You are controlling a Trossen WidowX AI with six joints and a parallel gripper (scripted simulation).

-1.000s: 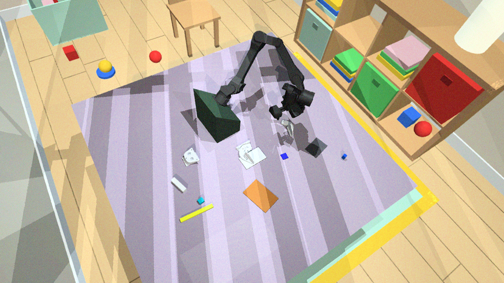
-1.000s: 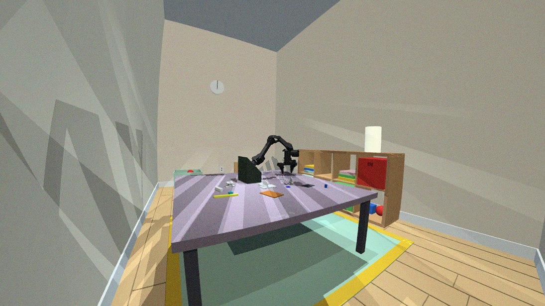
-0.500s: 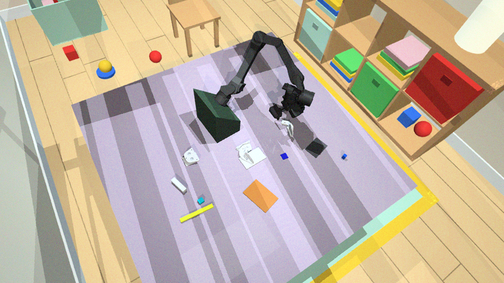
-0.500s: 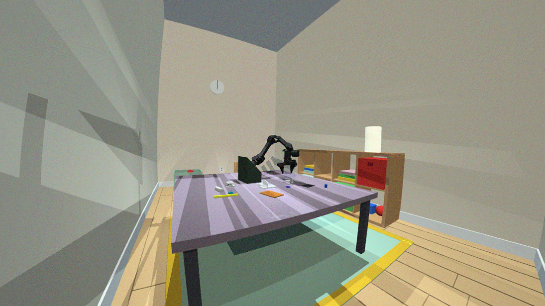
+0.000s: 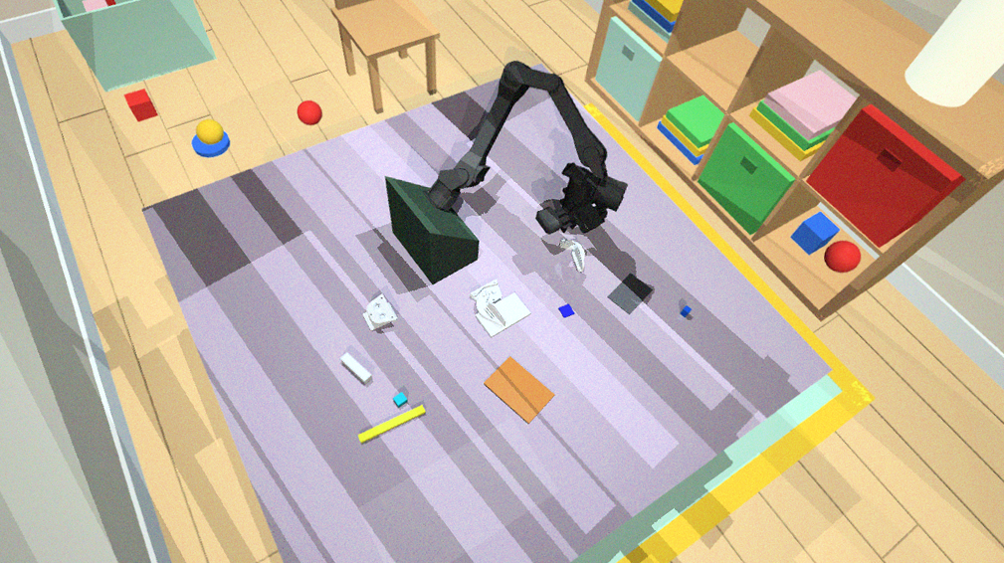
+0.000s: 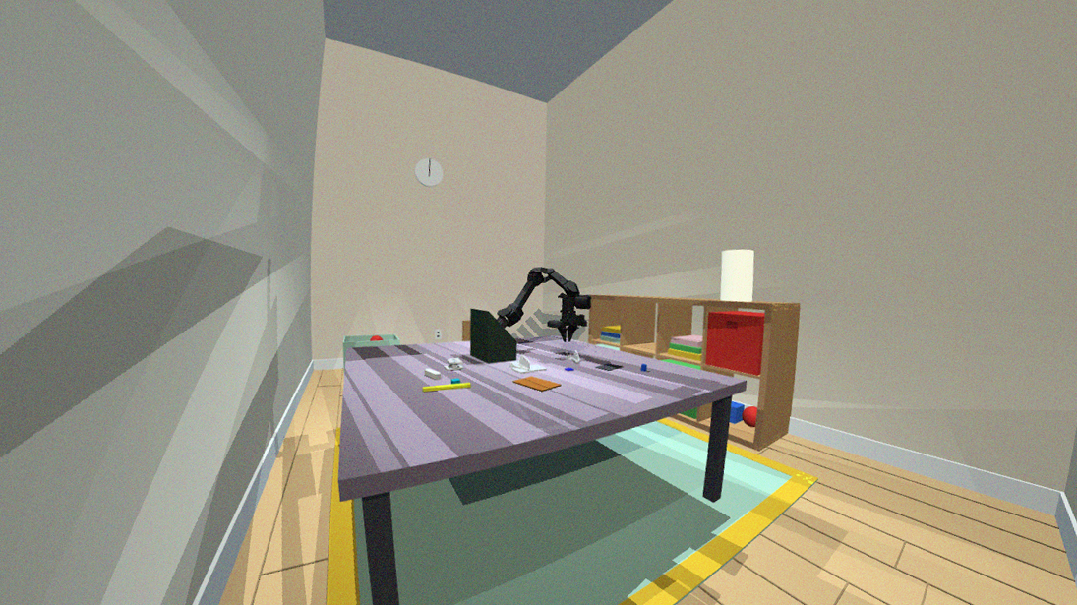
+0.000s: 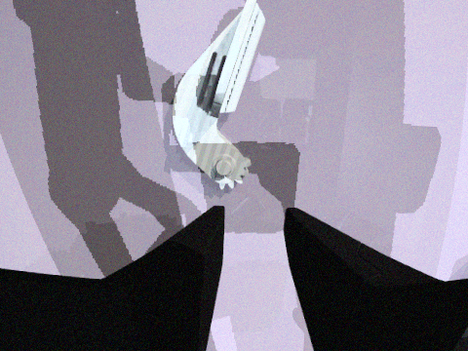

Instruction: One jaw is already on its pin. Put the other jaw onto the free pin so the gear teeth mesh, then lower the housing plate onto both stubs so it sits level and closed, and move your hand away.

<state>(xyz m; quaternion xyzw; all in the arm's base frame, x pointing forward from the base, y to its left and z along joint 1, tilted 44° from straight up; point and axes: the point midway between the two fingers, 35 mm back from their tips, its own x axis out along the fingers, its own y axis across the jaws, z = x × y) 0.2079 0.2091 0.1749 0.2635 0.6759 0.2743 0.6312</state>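
The loose white jaw (image 5: 577,256) (image 6: 576,356) (image 7: 187,109) lies on the table; the wrist view shows its toothed, round-holed end nearest my fingers. My gripper (image 6: 567,338) (image 7: 254,217) is partly open and empty above the table, with its fingertips apart just beyond the toothed end. The white base (image 5: 514,308) (image 6: 536,368) stands nearer the table's middle with the other jaw on it; its pins and teeth are too small to make out. A white plate-like part with small holes, seemingly the housing plate (image 5: 380,311) (image 6: 453,363), rests apart to the left of the base.
Dark green block (image 5: 432,236) (image 6: 490,337) stands by the arm's foot. Also on the table are a dark square (image 5: 630,293), two small blue pieces (image 5: 566,310) (image 5: 686,311), an orange plate (image 5: 519,388), a white bar (image 5: 355,367), a cyan cube (image 5: 400,398) and a yellow bar (image 5: 392,423).
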